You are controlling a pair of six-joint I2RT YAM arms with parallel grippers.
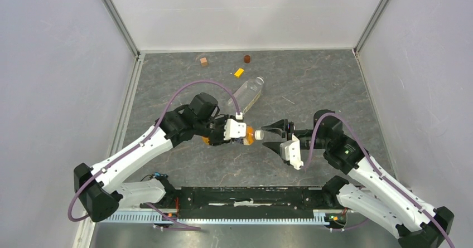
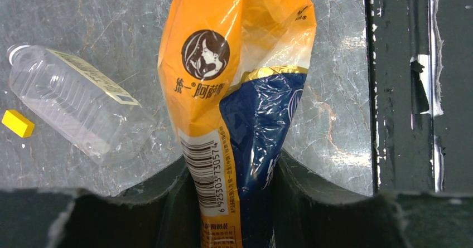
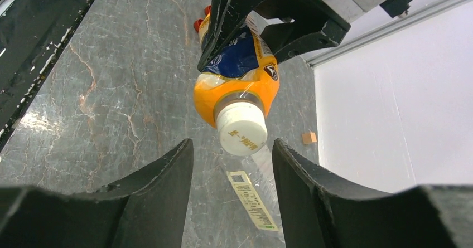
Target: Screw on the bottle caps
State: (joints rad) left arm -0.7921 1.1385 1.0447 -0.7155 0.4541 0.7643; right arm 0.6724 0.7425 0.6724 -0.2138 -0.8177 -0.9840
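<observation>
Just one orange bottle, one clear bottle

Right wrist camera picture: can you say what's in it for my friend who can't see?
A white cap sits on an orange bottle, which the left gripper holds. The right gripper is open, facing the cap.

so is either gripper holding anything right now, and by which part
The left gripper is shut on the orange bottle, clamping its labelled body at the barcode. The right gripper holds nothing; its jaws are open by the white cap.
</observation>
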